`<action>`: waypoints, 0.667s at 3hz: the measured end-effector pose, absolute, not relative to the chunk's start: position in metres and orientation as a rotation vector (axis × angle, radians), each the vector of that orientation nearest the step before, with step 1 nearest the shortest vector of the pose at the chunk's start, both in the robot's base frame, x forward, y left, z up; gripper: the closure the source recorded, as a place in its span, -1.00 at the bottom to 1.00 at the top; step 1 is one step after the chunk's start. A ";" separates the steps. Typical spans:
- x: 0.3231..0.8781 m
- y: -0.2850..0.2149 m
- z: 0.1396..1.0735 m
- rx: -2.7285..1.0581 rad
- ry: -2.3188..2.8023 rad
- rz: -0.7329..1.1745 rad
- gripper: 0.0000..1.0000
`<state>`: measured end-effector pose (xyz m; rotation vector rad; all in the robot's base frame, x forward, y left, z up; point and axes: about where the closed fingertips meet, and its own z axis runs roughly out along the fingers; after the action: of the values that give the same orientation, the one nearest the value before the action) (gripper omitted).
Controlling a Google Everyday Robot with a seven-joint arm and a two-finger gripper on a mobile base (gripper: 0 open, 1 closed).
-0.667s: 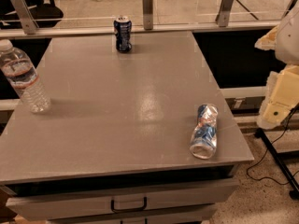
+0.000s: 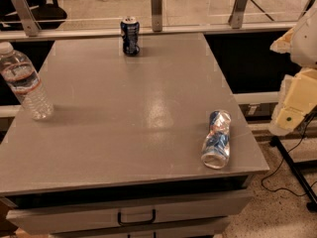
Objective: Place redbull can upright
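Moved: almost nothing since the earlier frame; the bottle, both cans and the robot's cream-coloured parts sit where they were.
Water bottle [image 2: 25, 83]: clear plastic, upright at the left edge of the table, white cap on, with a pale label and a red band round its upper body.
Table [image 2: 124, 108]: grey flat top with a soft glare patch near the middle; a drawer with a dark handle [image 2: 136, 217] shows below its front edge.
Navy can [image 2: 130, 35]: dark blue, upright at the far edge of the table, a little left of centre and just in front of the rail.
Rail posts [image 2: 156, 9]: metal uprights holding a glass panel behind the table.
Redbull can [image 2: 217, 139]: silver and blue, dented, lying on its side near the front right corner of the table, its silver top towards the front edge and its other end pointing away; well apart from the navy can and the bottle.
Gripper [image 2: 292, 110]: at the right edge of the view, off the table and to the right of the redbull can, not touching it; it is wide open.
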<state>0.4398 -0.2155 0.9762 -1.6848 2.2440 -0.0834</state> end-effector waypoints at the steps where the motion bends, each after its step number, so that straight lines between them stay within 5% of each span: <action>1: 0.444 -0.197 0.961 -1.594 2.303 -0.046 -1.00; 2: 0.452 -0.179 0.936 -1.464 2.430 -0.022 -1.00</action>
<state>0.4515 -0.1791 0.9359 -1.4644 2.4297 -0.0223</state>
